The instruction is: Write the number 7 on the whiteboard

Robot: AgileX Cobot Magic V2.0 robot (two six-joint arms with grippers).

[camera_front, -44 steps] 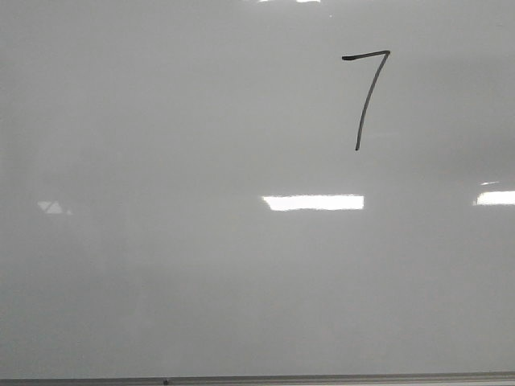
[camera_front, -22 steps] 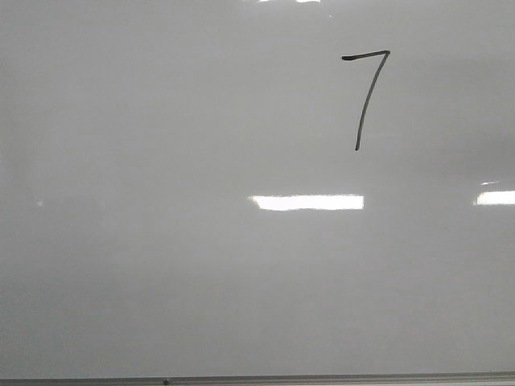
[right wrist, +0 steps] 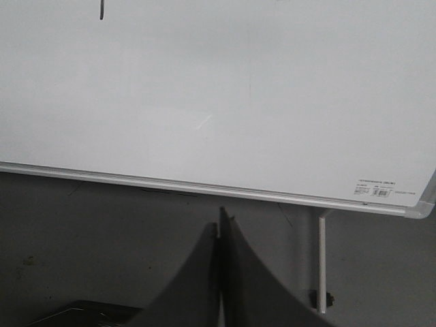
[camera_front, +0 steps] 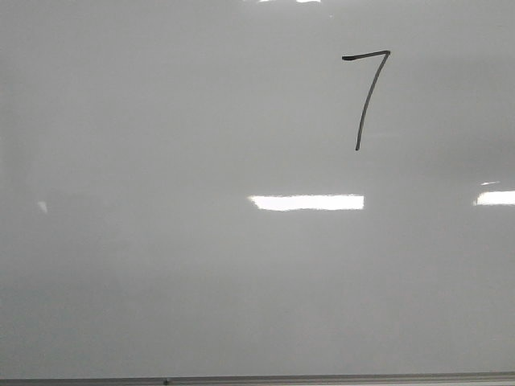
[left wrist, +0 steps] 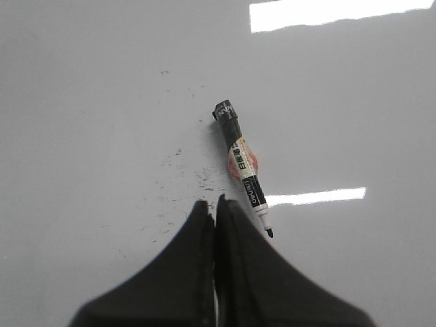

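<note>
A thin black number 7 is drawn at the upper right of the glossy whiteboard in the front view; no gripper shows there. The stem's lower end shows in the right wrist view. In the left wrist view, my left gripper is shut and empty over the whiteboard. A black uncapped marker lies on the board just beside the fingertips, tip toward them. My right gripper is shut and empty, below the whiteboard's metal bottom edge.
Bright light reflections lie on the board. Small black ink specks dot the board by the marker. A white rod with a dark foot stands on the dark surface under the board's corner.
The reflection in the board's middle widened to the left and the faint glint at the far left shrank. The 7 has not changed.
</note>
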